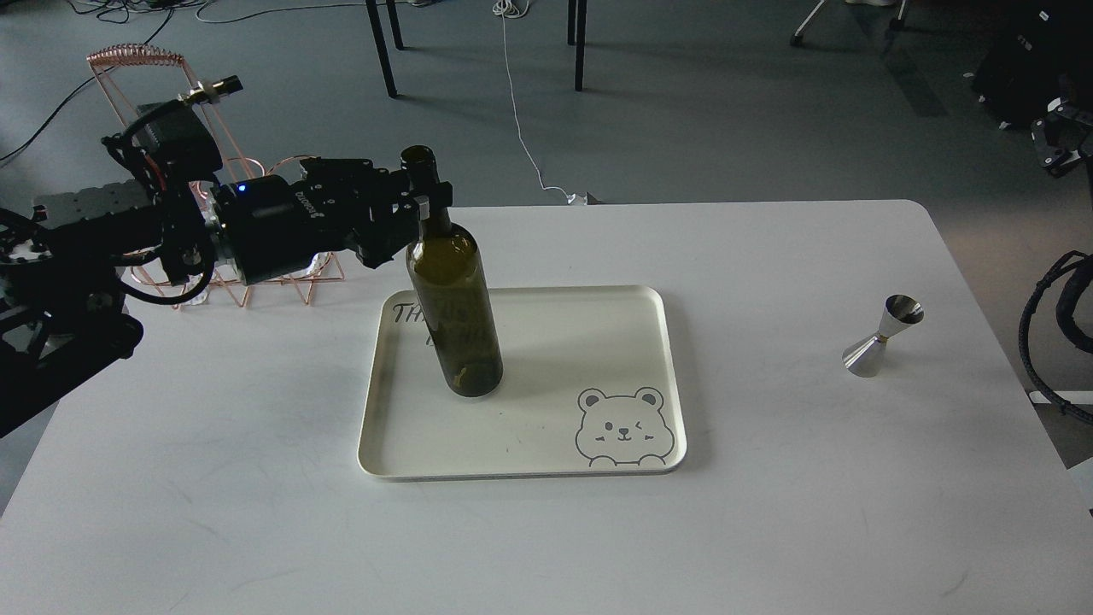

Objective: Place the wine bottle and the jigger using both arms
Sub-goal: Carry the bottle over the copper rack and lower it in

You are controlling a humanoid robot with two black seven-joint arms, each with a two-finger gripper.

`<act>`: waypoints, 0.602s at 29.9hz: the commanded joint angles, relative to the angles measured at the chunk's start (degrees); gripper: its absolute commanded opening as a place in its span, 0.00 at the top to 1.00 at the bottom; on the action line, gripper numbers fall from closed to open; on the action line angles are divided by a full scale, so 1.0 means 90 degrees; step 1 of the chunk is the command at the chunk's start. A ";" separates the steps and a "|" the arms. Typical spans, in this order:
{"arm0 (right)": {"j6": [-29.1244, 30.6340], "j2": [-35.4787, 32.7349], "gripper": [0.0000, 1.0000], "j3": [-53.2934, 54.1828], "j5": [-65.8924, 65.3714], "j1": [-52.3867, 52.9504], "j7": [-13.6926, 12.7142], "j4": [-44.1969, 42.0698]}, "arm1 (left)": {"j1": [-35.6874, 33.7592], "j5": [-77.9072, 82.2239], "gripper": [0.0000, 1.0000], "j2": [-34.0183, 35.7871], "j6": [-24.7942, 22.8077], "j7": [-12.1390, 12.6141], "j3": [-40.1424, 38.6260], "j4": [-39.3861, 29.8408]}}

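We see the bottle (452,307) as glossy dark green glass, centre frame. Jigger (884,336), right: polished steel, mirror-bright. Tray (529,461): smooth matt cream, prob. plastic. Table (768,530): matt white w/ faint scuffs. Rack (256,282), upper left: thin copper-toned wire.

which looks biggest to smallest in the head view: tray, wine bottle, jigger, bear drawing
1. tray
2. wine bottle
3. bear drawing
4. jigger

The bear drawing and the jigger look close in size, so their order is less sure.

Tray (657,376) lettering partly hidden behind wine bottle (452,290); right pincer out of frame.
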 commanded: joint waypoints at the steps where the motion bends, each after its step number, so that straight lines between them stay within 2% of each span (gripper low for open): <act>1: 0.0000 -0.0007 0.05 -0.0008 0.0001 0.0008 0.0001 -0.0001 | -0.0421 -0.0094 0.80 0.0374 -0.0037 -0.0003 -0.0055 0.0044; 8: 0.0000 -0.0065 0.04 -0.0017 -0.0009 0.0047 0.0001 -0.0001 | -0.0958 -0.0153 0.81 0.1234 -0.0086 -0.0062 -0.0016 0.0141; 12: 0.0000 -0.0075 0.05 -0.0027 -0.0009 0.0057 0.0001 -0.0001 | -0.1368 -0.0153 0.81 0.1352 -0.0125 -0.0159 0.0023 0.0696; 18: 0.0000 -0.0065 0.04 -0.0027 -0.0019 0.0135 0.0001 0.0008 | -0.1584 -0.0143 0.81 0.1313 -0.0193 -0.0227 0.0033 0.1742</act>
